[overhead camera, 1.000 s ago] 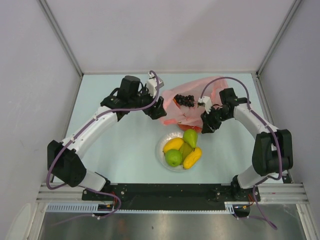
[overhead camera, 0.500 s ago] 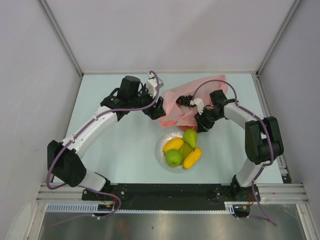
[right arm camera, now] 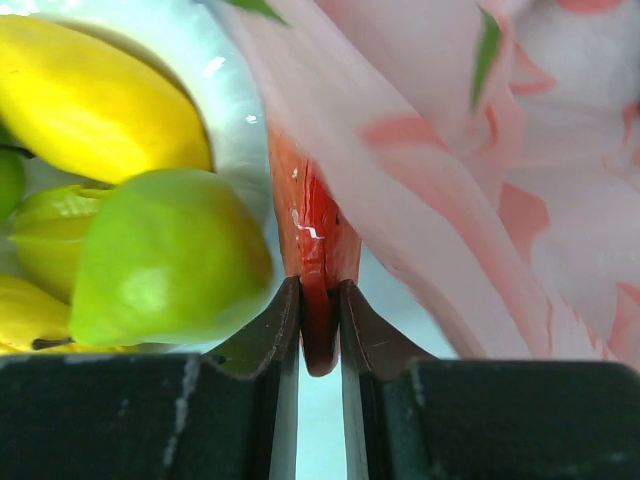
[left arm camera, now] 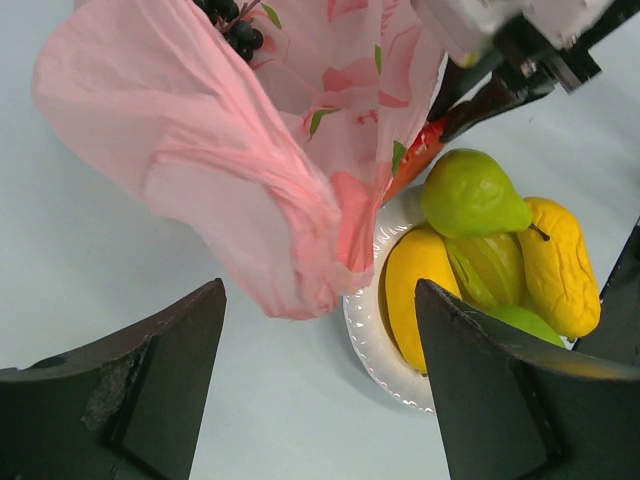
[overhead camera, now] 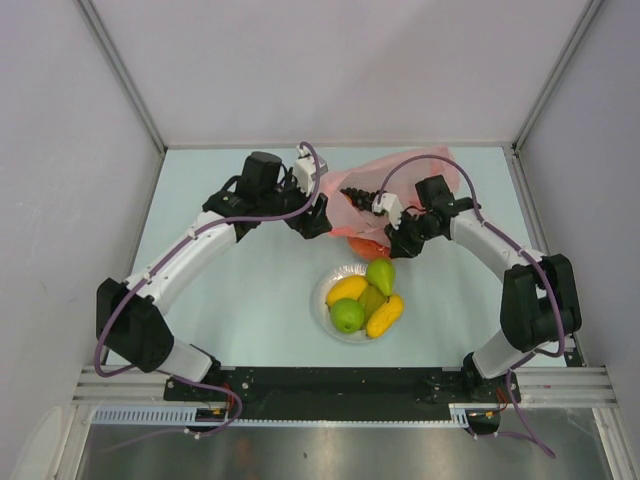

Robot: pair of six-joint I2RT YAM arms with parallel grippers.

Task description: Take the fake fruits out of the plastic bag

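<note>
We note the right hand (right arm camera: 320, 300) clenched on the red slice (right arm camera: 312, 235), whose tip is pinched between its two fingers. The slice lies just beside the rim of the white plate (right arm camera: 235, 100) and under a fold of the pink plastic bag (right arm camera: 450, 150).

The left hand (left arm camera: 318, 300) is released, fingers wide apart. The bag's lower corner shows between them and touches neither. A dark grape bunch (left arm camera: 232, 22) sits at the bag's upper edge.

On the plate we count a green pear (overhead camera: 380, 273), a yellow fruit (overhead camera: 347, 289), a green apple (overhead camera: 347, 316), a yellow-green star fruit and an orange-yellow oblong fruit (overhead camera: 386, 316), crowded together. The plate sits on the pale bench (overhead camera: 230, 290), with the bag just behind it.
</note>
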